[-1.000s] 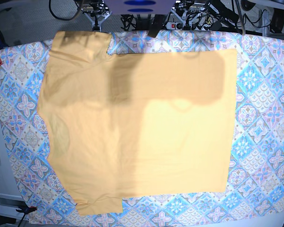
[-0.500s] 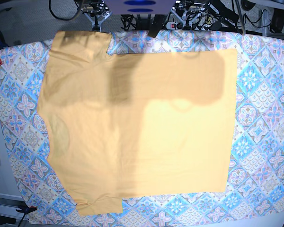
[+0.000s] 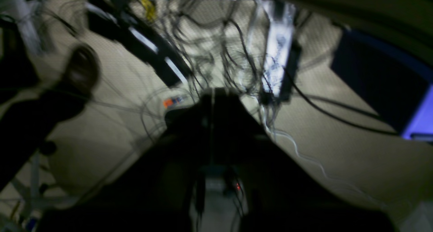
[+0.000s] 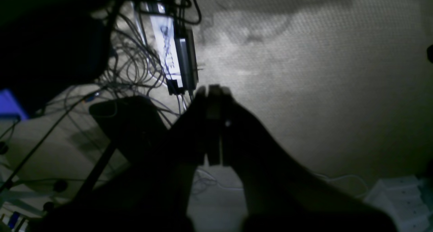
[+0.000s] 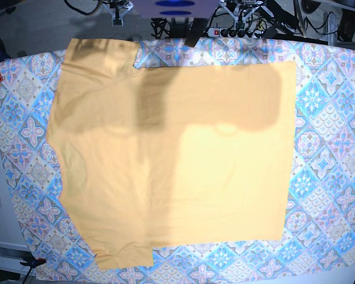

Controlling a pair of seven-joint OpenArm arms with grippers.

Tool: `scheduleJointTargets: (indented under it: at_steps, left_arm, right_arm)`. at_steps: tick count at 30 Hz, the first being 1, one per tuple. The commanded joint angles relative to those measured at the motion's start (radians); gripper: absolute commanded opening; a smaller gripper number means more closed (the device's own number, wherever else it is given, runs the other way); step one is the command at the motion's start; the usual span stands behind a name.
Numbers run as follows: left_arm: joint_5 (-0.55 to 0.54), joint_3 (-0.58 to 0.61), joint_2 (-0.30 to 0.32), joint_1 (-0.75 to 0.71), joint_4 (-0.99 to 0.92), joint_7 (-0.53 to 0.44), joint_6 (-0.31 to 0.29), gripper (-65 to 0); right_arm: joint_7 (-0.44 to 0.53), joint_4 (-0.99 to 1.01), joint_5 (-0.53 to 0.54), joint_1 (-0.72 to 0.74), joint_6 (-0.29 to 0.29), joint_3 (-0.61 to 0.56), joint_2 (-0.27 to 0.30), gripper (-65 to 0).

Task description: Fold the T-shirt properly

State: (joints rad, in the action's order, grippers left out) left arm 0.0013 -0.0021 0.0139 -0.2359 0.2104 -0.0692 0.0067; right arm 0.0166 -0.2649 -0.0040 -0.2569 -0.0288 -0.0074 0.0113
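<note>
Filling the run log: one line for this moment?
T-shirt: flat, unfolded on tablecloth | left hand: off table, blurred | right hand: shut, empty, off table

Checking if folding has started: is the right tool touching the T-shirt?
Apart. The right wrist view shows the right tool shut over bare floor and cables, no cloth near; the base view shows the T-shirt flat on the tablecloth, no arm over it.

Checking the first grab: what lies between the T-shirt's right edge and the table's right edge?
In the base view, only bare patterned tablecloth lies right of the T-shirt.
</note>
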Motion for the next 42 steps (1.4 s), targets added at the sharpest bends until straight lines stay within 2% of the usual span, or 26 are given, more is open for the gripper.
scheduleJointTargets:
  at_steps: [1,5,11,19,21,30,42]
  left_arm:
    - [0.004,0.001,0.002,-0.035,0.011,-0.007,0.0,-65.0]
    - [0.004,0.001,0.022,-0.098,0.077,-0.056,0.0,-65.0]
    - [0.004,0.001,0.036,-0.156,0.123,-0.067,0.0,-65.0]
    - [0.004,0.001,0.059,-0.237,0.168,-0.195,0.0,-65.0]
    - [0.004,0.001,0.06,-0.251,0.195,-0.206,0.0,-65.0]
    - [0.003,0.001,0.082,-0.362,0.447,-0.209,0.002,-65.0]
    - [0.003,0.001,0.082,-0.537,0.82,-0.209,0.002,-65.0]
  right_arm:
    - [0.006,-0.015,-0.003,-0.02,0.003,-0.001,0.009,-64.9]
    - [0.006,-0.095,-0.003,-0.083,0.003,-0.001,0.011,-65.0]
    - [0.006,-0.164,-0.003,-0.147,0.003,-0.001,0.031,-65.0]
    - [0.009,-0.296,-0.003,-0.239,0.003,0.001,0.051,-65.0]
    - [0.039,-0.33,-0.003,-0.264,0.003,0.001,0.051,-65.0]
    - [0.179,-0.417,-0.003,-0.339,0.007,0.007,0.052,-65.0]
    - [0.184,-0.635,-0.001,-0.459,0.008,0.008,0.052,-65.0]
